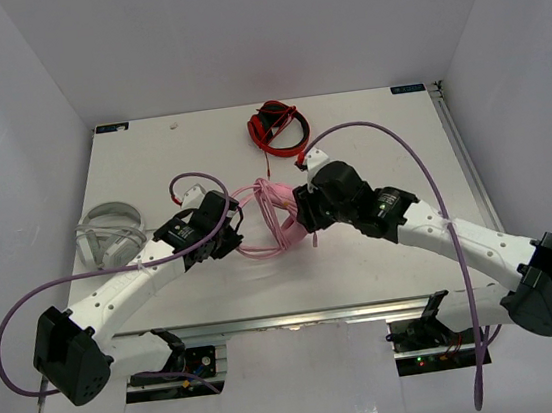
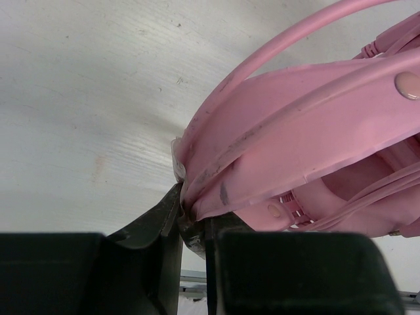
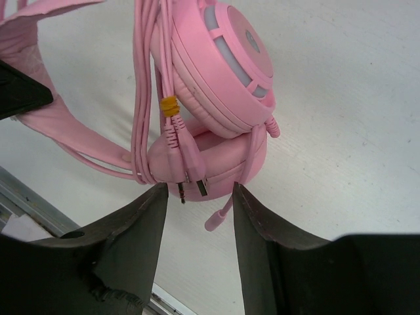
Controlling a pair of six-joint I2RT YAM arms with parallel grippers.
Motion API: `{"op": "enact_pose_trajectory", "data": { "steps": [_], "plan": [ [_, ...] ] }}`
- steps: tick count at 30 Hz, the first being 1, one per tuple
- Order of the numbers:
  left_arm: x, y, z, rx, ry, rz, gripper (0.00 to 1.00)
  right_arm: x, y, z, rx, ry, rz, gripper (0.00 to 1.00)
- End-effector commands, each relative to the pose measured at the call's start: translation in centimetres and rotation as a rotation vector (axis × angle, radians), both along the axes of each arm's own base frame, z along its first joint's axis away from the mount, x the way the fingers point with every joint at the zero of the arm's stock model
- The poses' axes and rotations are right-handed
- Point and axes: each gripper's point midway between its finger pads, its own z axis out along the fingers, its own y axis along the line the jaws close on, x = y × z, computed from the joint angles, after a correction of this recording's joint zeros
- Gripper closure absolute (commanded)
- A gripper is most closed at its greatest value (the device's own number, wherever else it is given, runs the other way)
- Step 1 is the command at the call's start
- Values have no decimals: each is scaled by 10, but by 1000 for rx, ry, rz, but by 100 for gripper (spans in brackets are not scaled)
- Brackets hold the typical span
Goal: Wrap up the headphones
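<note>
The pale pink headphones (image 1: 270, 219) are held up above mid-table between both grippers, with the thin pink cable (image 1: 281, 228) looped around them. My left gripper (image 1: 231, 234) is shut on the pink headband (image 2: 308, 125), pinched between its black jaws (image 2: 191, 220). My right gripper (image 3: 200, 193) is open. Its fingertips sit just short of the lower ear cup (image 3: 216, 154), one on each side. The stacked ear cups (image 3: 226, 65), cable strands (image 3: 140, 98), two plugs (image 3: 189, 167) with a yellow band and the small microphone boom (image 3: 220, 216) are in front of it.
Red-and-black headphones (image 1: 278, 130) lie at the back centre. Light grey-white headphones (image 1: 110, 233) lie at the left. Purple arm cables (image 1: 422, 163) arc over the table. A metal rail (image 1: 300, 316) runs along the near edge.
</note>
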Motion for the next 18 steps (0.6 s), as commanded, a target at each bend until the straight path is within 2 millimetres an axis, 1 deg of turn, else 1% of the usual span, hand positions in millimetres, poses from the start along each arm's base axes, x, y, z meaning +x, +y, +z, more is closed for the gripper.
{"op": "enact_pose_trajectory", "data": {
  "steps": [1, 5, 8, 12, 18],
  "plan": [
    [19, -10, 48, -128, -130, 57, 100, -6, 0, 32, 67, -64, 35, 48],
    [19, -10, 51, -131, -136, 57, 100, -5, 4, 51, 100, -99, 54, 46],
    [19, -10, 51, -134, -136, 57, 100, -1, 10, 59, 108, -123, 75, 47],
    [19, -12, 50, -134, -130, 54, 100, 5, 24, 58, 104, -125, 108, 51],
    [19, -11, 49, -137, -129, 54, 100, 15, 38, 44, 67, -111, 133, 52]
  ]
}}
